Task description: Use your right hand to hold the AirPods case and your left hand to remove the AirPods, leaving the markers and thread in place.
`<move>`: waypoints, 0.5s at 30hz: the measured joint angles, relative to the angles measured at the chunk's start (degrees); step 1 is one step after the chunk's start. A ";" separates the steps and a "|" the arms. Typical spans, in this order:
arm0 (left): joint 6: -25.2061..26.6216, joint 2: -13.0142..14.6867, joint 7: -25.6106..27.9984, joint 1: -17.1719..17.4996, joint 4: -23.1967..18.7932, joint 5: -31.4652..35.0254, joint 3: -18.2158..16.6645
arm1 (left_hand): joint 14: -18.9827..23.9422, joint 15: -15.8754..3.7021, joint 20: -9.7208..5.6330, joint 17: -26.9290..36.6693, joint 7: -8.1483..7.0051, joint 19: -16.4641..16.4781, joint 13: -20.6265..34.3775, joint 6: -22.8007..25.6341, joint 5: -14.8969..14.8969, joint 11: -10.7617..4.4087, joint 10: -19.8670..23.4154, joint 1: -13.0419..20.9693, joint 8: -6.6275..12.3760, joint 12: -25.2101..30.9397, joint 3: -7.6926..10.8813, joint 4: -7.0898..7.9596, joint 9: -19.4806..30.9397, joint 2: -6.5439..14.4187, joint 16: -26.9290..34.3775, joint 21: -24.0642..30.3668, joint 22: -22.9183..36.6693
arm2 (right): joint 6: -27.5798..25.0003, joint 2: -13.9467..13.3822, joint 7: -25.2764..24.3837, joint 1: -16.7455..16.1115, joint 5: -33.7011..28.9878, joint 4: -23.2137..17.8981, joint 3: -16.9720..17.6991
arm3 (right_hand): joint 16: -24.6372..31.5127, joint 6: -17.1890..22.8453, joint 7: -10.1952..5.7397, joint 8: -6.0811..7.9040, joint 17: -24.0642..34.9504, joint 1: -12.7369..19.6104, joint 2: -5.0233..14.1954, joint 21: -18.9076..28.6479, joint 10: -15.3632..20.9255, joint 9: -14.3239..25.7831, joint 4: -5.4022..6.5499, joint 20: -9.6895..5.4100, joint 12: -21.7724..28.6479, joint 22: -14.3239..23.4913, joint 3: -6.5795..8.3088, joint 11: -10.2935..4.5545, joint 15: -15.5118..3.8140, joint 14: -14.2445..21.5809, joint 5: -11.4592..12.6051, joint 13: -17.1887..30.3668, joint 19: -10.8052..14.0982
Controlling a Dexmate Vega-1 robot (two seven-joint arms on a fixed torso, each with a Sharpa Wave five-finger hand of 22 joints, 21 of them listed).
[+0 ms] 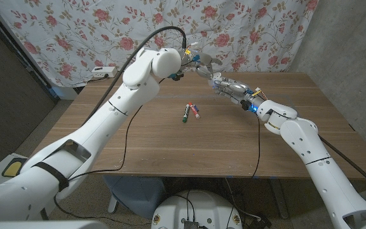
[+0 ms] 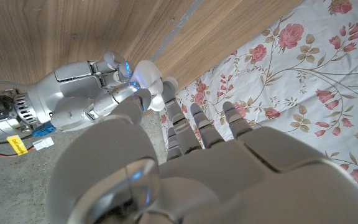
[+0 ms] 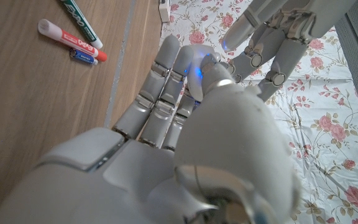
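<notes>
both hands' fingers (image 2: 114,99) meet around the white airpods case (image 2: 148,74)

wooden table (image 1: 170,140), markers (image 1: 190,112) near middle

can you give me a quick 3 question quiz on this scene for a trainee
1. True or false: the right hand holds the white AirPods case up off the wooden table.
2. Where do the markers lie? A) in the left hand B) on the table near its middle C) on the floor
3. Fill in: the left hand is raised close to the ____ hand, in front of the floral cloth.

Key: 1 true; 2 B; 3 right. In the left wrist view the right hand's fingers close around the case. Whether the left hand touches it cannot be told.
</notes>
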 measured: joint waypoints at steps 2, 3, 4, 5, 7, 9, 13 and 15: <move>-0.09 -0.02 0.09 0.06 0.01 0.09 -0.04 | 0.00 0.00 0.00 0.00 0.00 0.00 0.26 0.00 0.00 0.00 0.00 0.58 0.00 0.27 0.09 -0.09 0.00 0.00 0.00 0.00 0.00 | 0.00 0.05 -0.07 0.00 0.00 0.00 0.00 | 0.00 0.00 0.00 0.00 0.01 -0.02 0.02 0.00 0.00 0.00 0.00 0.00 0.00 0.00 0.00 0.00 0.00 0.00 0.00 0.00 0.00; -0.13 -0.03 0.14 0.12 0.01 0.14 -0.07 | 0.00 0.00 0.04 0.00 0.00 0.04 0.42 0.00 0.00 0.00 0.00 0.69 0.00 0.48 0.05 -0.38 0.00 0.08 0.00 0.00 0.00 | 0.00 0.07 -0.09 0.00 0.00 0.02 0.00 | 0.00 0.00 0.00 0.00 0.02 -0.07 0.07 0.06 0.00 0.00 0.00 0.00 0.00 0.00 0.00 0.00 0.00 0.00 0.00 0.00 0.00; -0.16 -0.03 0.18 0.12 0.01 0.16 -0.07 | 0.20 0.20 0.19 0.00 0.00 0.19 0.46 0.00 0.00 0.00 0.00 1.13 0.00 0.61 0.00 -0.47 0.00 -0.07 0.00 0.00 0.00 | 0.00 0.09 -0.09 0.00 0.00 0.03 0.00 | 0.00 0.00 0.00 0.00 0.04 -0.08 0.07 0.29 -0.01 0.00 0.00 0.00 0.00 0.00 0.00 0.00 0.00 0.00 0.00 0.00 0.00; -0.17 -0.05 0.19 0.19 0.02 0.17 -0.11 | 0.20 0.19 0.20 0.00 0.00 0.20 0.50 0.00 0.00 0.00 0.00 1.13 0.00 0.64 0.00 -0.47 0.00 -0.07 0.00 0.00 0.00 | 0.00 0.10 -0.13 0.00 0.00 0.04 0.00 | 0.00 0.00 0.00 0.00 0.04 -0.09 0.08 0.30 -0.01 0.00 0.00 0.00 0.00 0.00 0.00 -0.01 0.00 0.00 0.00 0.00 0.00; -0.27 -0.07 0.29 0.29 0.04 0.19 -0.20 | 0.20 0.20 0.20 0.00 0.00 0.20 0.85 0.00 0.00 0.00 0.00 1.55 0.00 0.66 0.00 -0.48 0.00 -0.05 0.00 0.00 0.00 | -0.01 0.16 -0.21 0.01 0.00 0.10 0.00 | 0.00 0.00 0.00 0.00 0.05 -0.10 0.09 0.29 -0.01 0.00 0.00 0.00 0.00 0.00 0.00 -0.01 0.00 0.00 -0.01 0.00 0.00; -0.33 -0.07 0.41 0.39 0.04 0.25 -0.26 | 0.22 0.17 0.17 0.00 0.00 0.23 0.96 0.00 -0.22 -0.01 0.00 1.65 0.00 0.92 0.18 -0.65 0.00 -0.15 0.00 0.00 0.00 | -0.01 0.20 -0.30 0.03 0.00 0.15 0.00 | 0.00 0.00 0.00 0.00 0.07 -0.10 0.09 0.29 -0.02 0.00 0.00 0.00 0.00 0.00 0.00 -0.02 0.01 0.00 -0.01 0.00 0.00; -0.46 -0.09 0.70 0.63 0.07 0.28 -0.42 | 0.83 -0.43 0.05 0.21 -0.22 0.67 1.67 0.22 -0.21 -0.15 0.15 3.08 0.00 1.73 0.17 -0.64 -0.01 0.00 -0.01 0.00 0.01 | -0.03 0.28 -0.42 0.06 0.00 0.25 0.00 | 0.00 -0.28 -0.28 0.00 0.08 -0.15 0.14 0.29 -0.10 0.00 0.00 0.31 0.00 0.00 0.00 -0.10 0.01 0.01 -0.01 0.00 -0.31; -0.57 -0.09 0.86 0.74 0.10 0.29 -0.49 | 1.04 -0.40 0.20 0.26 -0.31 0.82 1.97 0.32 -0.30 -0.18 0.18 3.32 0.00 1.96 0.17 -0.64 -0.01 0.18 0.11 0.00 0.01 | -0.04 0.32 -0.47 0.07 0.00 0.30 0.00 | 0.00 -0.32 -0.32 0.00 0.07 -0.16 0.14 0.40 -0.10 0.00 0.00 0.31 0.00 0.00 0.00 -0.10 0.01 0.01 -0.01 0.00 -0.31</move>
